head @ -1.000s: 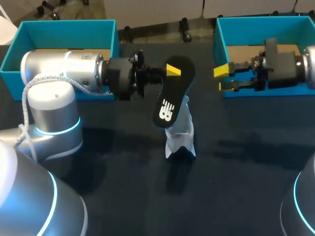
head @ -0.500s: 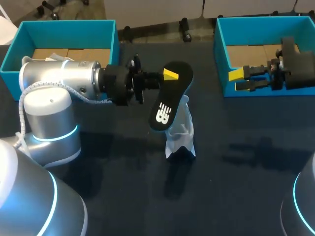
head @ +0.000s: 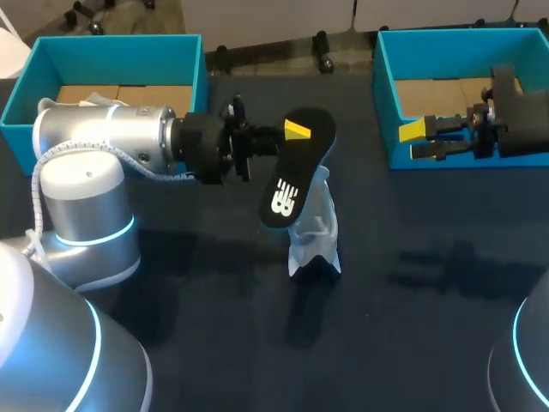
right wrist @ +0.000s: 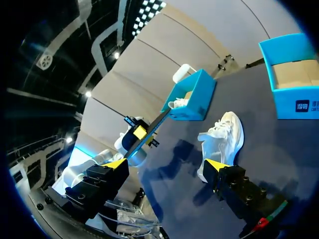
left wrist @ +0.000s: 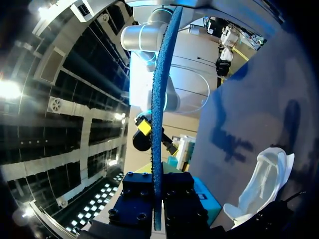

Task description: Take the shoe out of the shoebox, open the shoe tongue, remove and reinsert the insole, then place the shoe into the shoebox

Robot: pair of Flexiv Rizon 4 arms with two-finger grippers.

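Shoe (head: pixel 314 230): white, with a soft, crumpled fabric upper. It stands on the dark matte counter (head: pixel 214 335), below and just ahead of the left tool (head: pixel 294 130) and outside both boxes. Insole (head: pixel 290 176): a flat, elongated piece rounded at both ends, with a smooth black top face bearing a white printed mark. In the left wrist view it appears edge-on as a thin strip with a blue, finely textured surface. The left tool is clamped on the insole at one end, with its two black finger blocks pressing the strip from opposite sides. From that grip the insole extends about level, toward the near side of the counter. In the head view its free end overlaps the shoe's upper rim; contact cannot be confirmed. Right tool (head: pixel 418 142): fingers spread wide, nothing between them. It is positioned over the near wall of the right shoebox (head: pixel 383 73), well apart from the shoe and the insole, which lie ahead of its fingertips. Both boxes are rectangular, with rigid teal walls and a brown cardboard floor. The left shoebox (head: pixel 111 50) lies behind the left tool, beyond its arm.
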